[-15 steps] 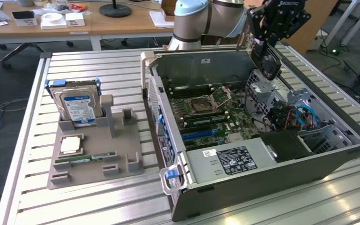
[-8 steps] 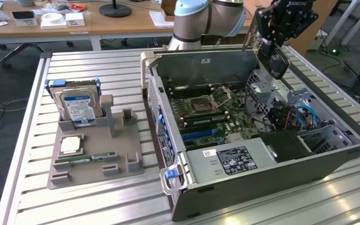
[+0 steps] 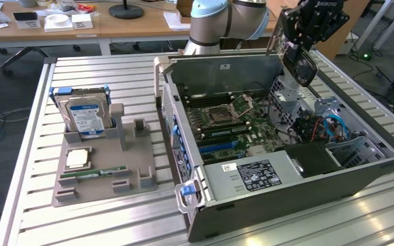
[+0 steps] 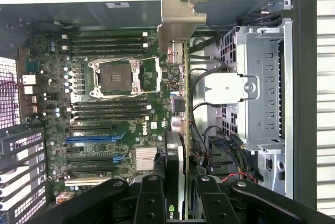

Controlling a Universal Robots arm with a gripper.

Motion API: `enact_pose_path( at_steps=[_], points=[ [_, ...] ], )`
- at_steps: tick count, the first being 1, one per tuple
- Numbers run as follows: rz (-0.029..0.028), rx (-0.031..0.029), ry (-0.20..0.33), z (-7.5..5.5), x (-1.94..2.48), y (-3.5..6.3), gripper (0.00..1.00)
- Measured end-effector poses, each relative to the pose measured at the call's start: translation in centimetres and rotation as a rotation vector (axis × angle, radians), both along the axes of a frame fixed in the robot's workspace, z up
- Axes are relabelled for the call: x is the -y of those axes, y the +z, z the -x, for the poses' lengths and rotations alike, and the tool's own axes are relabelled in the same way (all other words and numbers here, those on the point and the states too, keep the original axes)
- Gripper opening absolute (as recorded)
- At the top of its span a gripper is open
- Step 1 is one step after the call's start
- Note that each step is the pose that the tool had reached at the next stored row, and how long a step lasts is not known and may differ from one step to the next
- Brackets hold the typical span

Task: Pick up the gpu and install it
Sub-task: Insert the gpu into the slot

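Claw clenched on the gpu, holding the card in the air above the far edge of the open computer case, toward the exterior view's right. The card's dark face with its round fan shows there, and it hangs clear of the motherboard. In the wrist view the gpu runs edge-on, a thin green board between the two black fingers, with its silver end bracket at the end away from the claw. Seen that way, it lies between the CPU socket and the metal drive cage, with the blue expansion slots off on the socket's side. The case lies on its side on the slatted metal table, its power supply at the near end. On the exterior view's left, a grey holder carries an upright hard drive with a blue label, a processor chip and a flat RAM stick.
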State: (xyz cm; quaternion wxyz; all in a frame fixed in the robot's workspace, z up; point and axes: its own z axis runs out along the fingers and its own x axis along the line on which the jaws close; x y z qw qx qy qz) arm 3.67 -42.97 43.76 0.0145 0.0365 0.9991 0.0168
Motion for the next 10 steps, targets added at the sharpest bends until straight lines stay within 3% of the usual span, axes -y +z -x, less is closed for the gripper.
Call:
enact_pose_path(
  at_steps=[10],
  points=[
    [0.0001, 0.0000, 0.001, 0.00, 0.00, 0.00, 0.27]
  ],
)
